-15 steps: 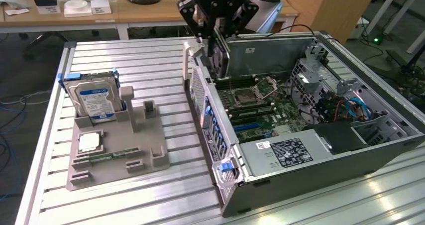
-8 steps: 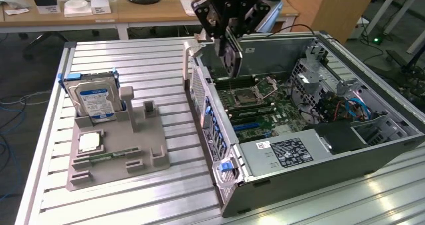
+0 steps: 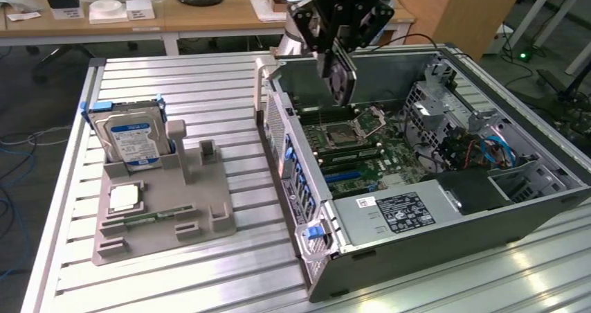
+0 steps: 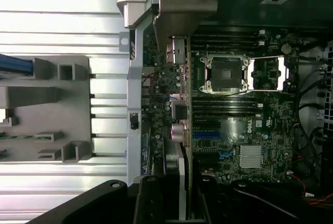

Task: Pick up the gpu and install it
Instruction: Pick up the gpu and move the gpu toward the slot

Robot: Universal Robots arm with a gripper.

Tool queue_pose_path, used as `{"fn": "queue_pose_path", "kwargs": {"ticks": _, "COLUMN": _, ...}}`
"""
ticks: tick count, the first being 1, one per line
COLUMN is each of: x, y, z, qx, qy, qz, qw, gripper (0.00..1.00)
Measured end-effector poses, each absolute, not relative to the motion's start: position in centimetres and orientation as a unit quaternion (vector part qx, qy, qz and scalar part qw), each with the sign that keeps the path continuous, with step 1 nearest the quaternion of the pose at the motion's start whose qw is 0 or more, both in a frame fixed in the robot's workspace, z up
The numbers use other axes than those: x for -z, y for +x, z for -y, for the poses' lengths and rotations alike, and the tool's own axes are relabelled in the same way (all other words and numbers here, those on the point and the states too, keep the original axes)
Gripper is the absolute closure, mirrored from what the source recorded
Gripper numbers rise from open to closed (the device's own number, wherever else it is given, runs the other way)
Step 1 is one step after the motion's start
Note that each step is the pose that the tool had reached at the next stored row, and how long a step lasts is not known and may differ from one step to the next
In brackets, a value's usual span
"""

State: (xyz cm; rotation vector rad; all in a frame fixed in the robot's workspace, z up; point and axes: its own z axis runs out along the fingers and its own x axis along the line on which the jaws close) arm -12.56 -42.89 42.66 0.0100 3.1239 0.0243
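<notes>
My gripper (image 3: 336, 50) is shut on the gpu (image 3: 340, 77), a dark flat card that hangs on edge from the fingers. It hovers over the back part of the open computer case (image 3: 517, 209), above the motherboard (image 3: 365, 150) and just inside the rear wall. In the wrist view the gpu (image 4: 176, 83) is seen edge-on, running away from my gripper (image 4: 179, 206) with its metal end bracket (image 4: 182, 3) at the far end. Along one side of it lie the CPU socket (image 4: 226, 73) and the blue slots (image 4: 207, 135).
On the slatted aluminium table (image 3: 221, 271), at the exterior view's left, a grey parts holder (image 3: 166, 209) carries an upright hard drive (image 3: 134, 140), a CPU (image 3: 124, 197) and a narrow memory stick (image 3: 148, 218). The case holds a labelled power supply (image 3: 397, 212) and cables (image 3: 494, 150). A wooden desk (image 3: 185, 15) stands behind.
</notes>
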Motion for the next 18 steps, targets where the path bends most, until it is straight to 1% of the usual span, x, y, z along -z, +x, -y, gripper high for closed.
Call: {"fn": "queue_pose_path", "kwargs": {"ticks": 18, "x": -42.4, "y": -6.2, "z": 42.9, "qx": -0.008, "qy": 0.003, "qz": -1.0, "qw": 0.009, "gripper": 0.72}}
